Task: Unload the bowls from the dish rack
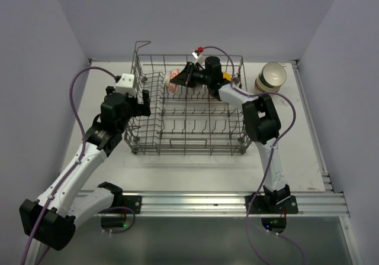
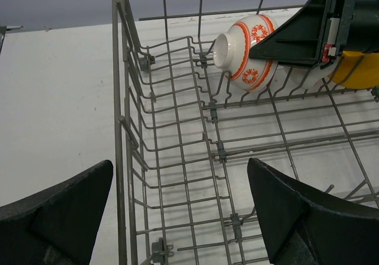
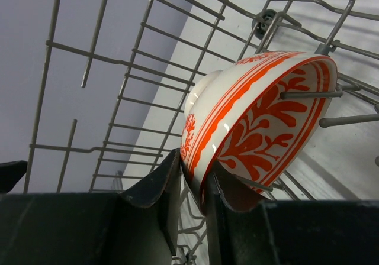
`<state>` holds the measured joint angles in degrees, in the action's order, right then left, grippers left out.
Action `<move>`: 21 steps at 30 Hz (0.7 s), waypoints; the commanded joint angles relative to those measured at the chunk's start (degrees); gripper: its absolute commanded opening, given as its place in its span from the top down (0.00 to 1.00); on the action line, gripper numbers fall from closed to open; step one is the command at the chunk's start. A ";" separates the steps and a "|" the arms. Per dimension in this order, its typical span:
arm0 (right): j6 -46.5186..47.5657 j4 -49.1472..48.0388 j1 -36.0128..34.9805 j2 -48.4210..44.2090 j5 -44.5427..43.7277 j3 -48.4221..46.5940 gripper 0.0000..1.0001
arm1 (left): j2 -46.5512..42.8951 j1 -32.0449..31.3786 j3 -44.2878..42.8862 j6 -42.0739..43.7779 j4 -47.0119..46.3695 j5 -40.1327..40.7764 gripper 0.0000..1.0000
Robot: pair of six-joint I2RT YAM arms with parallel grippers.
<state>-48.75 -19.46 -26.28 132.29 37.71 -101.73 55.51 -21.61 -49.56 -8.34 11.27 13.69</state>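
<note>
WIDE AND WAITING: The left jaws, spread to their full width, hang at the 9 o'clock side of the dish rack (image 1: 177, 150), astride its left wall. In the left wrist view one finger (image 2: 59, 217) sits over the bare white surface (image 1: 296, 158) outside the wires, and the other sits over the rack's floor inside. They hold nothing, and whether they touch the wire cannot be told.

The grey wire rack stands in the middle of the surface, with a raised loop at its 11 o'clock corner. In it lies a white bowl with an orange-red pattern (image 2: 251, 52). It rests on its side among the tines at about 12 o'clock, near the far wall, with its foot toward 9 o'clock and its mouth toward the right arm.

The right jaws pinch that bowl's rim, one finger (image 3: 154, 188) against the patterned outside and the other inside the mouth.

Outside the rack, at its 2 o'clock and near the far right corner of the surface, a stack of bowls (image 1: 271, 77) stands mouth up.
</note>
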 commanded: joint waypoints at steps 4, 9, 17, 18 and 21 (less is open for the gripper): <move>-7.32 -11.99 -0.17 1.04 5.08 0.40 0.97 | 0.04 0.42 -0.10 0.78 -1.51 -0.33 0.00; -8.03 -12.79 -0.08 0.08 5.97 -0.22 1.00 | 0.22 0.34 -0.10 0.78 -1.51 -0.51 0.00; -11.61 -17.27 -0.17 -1.86 8.43 -0.57 1.00 | 0.30 0.34 -0.01 0.78 -1.42 -0.42 0.00; -12.32 -18.93 -0.09 -2.12 8.95 -0.66 1.00 | 0.48 0.34 -0.01 0.78 -1.42 -0.42 0.00; -12.25 -17.73 0.00 -3.26 9.13 -1.45 1.00 | 0.57 0.34 -0.01 0.78 -1.42 -0.33 0.00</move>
<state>-58.08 -31.94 -25.54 133.75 43.09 -100.92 55.88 -21.61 -49.56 -8.34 11.33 13.65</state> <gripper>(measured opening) 0.177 0.997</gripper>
